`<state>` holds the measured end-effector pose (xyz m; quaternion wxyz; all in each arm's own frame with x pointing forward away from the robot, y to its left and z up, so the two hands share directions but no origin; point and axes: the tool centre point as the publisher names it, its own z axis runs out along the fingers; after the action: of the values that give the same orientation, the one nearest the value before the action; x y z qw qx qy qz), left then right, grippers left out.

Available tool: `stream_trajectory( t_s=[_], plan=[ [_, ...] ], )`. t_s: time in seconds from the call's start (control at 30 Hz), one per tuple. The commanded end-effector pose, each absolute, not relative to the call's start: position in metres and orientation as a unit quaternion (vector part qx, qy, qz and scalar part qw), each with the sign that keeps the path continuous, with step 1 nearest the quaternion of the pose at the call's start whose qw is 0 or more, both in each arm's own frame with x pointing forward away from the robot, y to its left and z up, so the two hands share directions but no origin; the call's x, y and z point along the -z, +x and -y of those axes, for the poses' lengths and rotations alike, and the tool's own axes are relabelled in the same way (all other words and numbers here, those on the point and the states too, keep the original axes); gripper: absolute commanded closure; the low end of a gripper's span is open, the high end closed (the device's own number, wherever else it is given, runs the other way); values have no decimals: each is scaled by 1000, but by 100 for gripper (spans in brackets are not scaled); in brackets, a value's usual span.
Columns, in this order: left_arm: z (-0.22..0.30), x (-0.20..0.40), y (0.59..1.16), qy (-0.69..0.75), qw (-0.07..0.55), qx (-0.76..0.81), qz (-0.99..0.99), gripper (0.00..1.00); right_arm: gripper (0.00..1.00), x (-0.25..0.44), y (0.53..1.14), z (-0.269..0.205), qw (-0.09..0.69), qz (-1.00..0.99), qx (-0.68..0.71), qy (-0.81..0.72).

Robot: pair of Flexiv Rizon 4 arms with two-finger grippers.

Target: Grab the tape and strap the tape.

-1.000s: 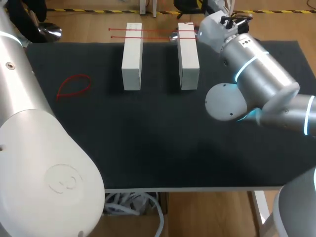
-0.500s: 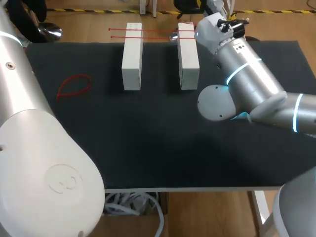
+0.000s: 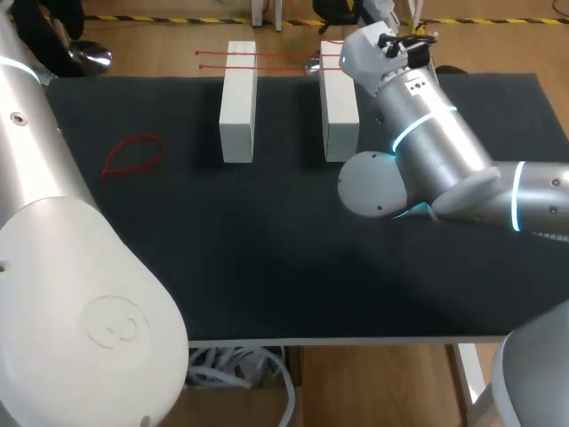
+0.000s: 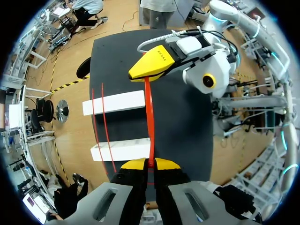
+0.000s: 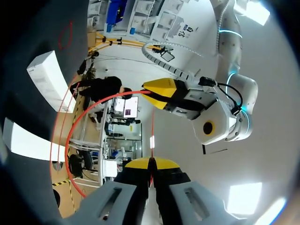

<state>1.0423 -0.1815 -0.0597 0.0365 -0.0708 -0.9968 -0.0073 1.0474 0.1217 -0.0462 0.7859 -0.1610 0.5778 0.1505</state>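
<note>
Bowing in a wide red curve between the two grippers, the tape (image 4: pixel 150 117) is held at both ends. The left gripper (image 4: pixel 150 164) has its yellow tips pinched together on one end. The right gripper (image 5: pixel 151 163) has its tips closed on the other end, pointing level toward the far side. In the head view the right arm (image 3: pixel 427 133) comes in from the right, with its wrist over the far end of the right block (image 3: pixel 339 107); the gripper itself is hidden there. The left block (image 3: pixel 238 102) stands beside it, apart and parallel. Two spare tapes (image 3: pixel 276 54) lie across the far ends of both blocks. A red loop (image 3: pixel 133 156) lies flat on the dark mat (image 3: pixel 267 258), well apart from the blocks, near the left arm (image 3: pixel 62 267).
</note>
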Motion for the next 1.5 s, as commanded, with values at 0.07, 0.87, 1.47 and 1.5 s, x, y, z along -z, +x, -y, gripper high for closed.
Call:
stream_trajectory(
  t_s=[0.07,0.87,1.47,1.5],
  plan=[
    [182,58,1043,-70,38,10,997,100,100,42,1047,-129,791,-584,-116,-141],
    [182,58,1043,-70,38,10,997,100,100,40,1052,-148,783,-595,-101,-154],
    [182,58,1043,-70,38,10,997,100,100,42,1050,-151,779,-598,-106,-157],
    [182,58,1043,-70,38,10,997,100,100,42,1049,-149,779,-598,-106,-156]
  ],
)
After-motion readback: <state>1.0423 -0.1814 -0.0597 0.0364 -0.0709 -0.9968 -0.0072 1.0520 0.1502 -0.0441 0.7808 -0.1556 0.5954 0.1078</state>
